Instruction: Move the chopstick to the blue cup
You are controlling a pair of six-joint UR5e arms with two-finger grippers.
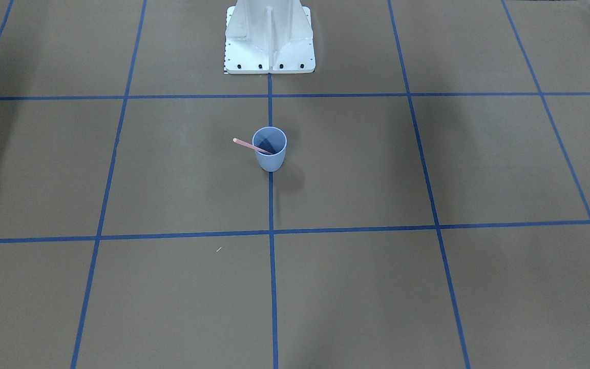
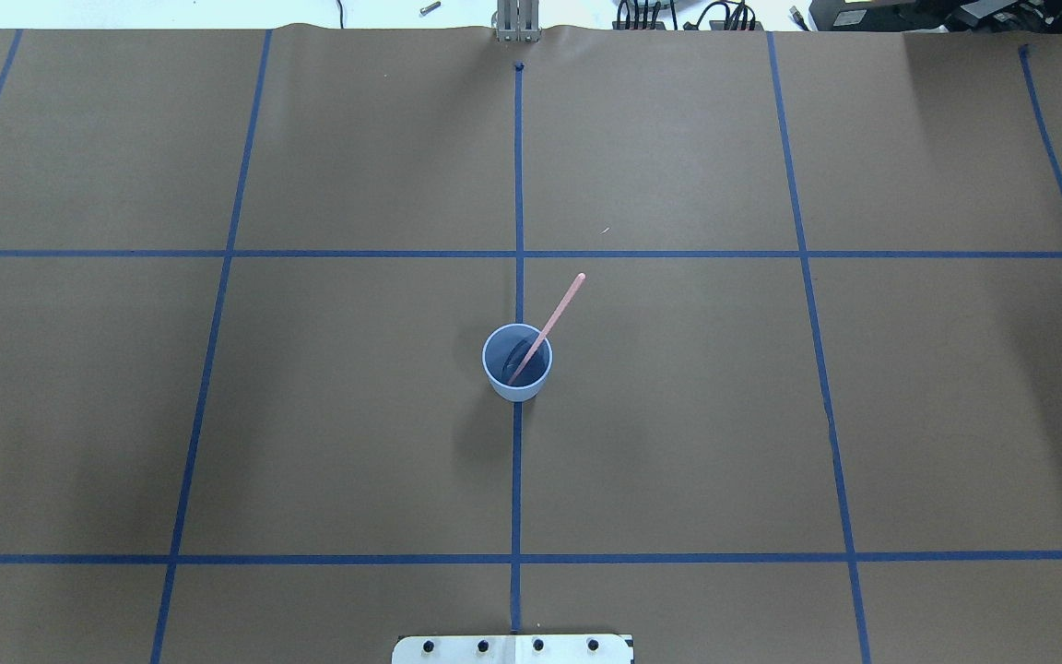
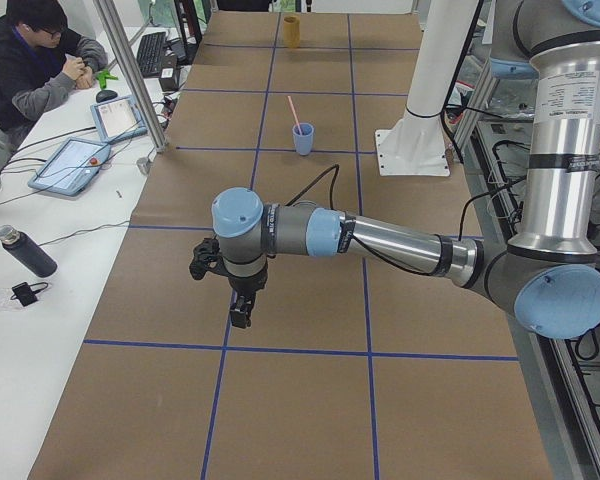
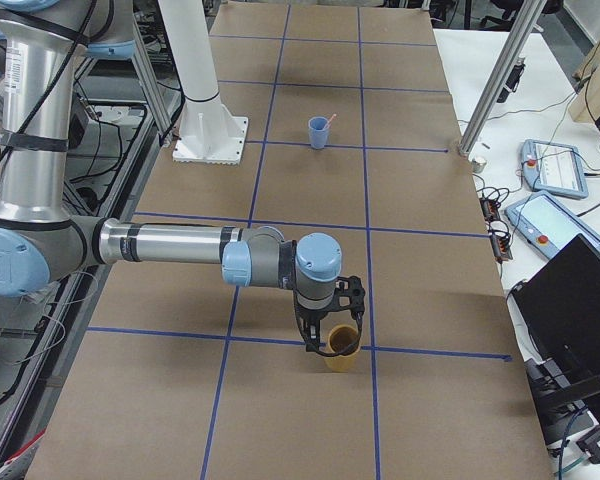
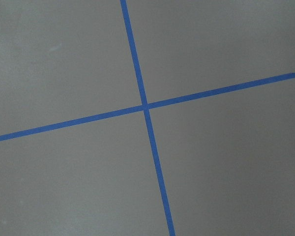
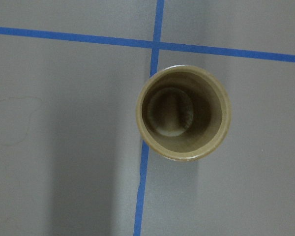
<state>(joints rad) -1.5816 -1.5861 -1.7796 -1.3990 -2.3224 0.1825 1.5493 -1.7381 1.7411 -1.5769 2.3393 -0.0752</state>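
Note:
The blue cup (image 1: 270, 154) stands upright on the centre tape line in front of the robot's base; it also shows in the overhead view (image 2: 517, 378) and small in both side views (image 3: 303, 140) (image 4: 319, 134). The pale pink chopstick (image 1: 245, 144) (image 2: 560, 305) stands in it, leaning on the rim with its top sticking out. My left gripper (image 3: 236, 305) hangs far from the cup over bare table. My right gripper (image 4: 330, 338) hangs just over a tan cup. Both grippers show only in side views, so I cannot tell whether they are open or shut.
The tan cup (image 6: 183, 113) (image 4: 342, 357) stands upright on a tape line at the table's right end, empty inside. The white pedestal base (image 1: 269, 43) stands behind the blue cup. An operator (image 3: 30, 60), tablets and a bottle are beside the table.

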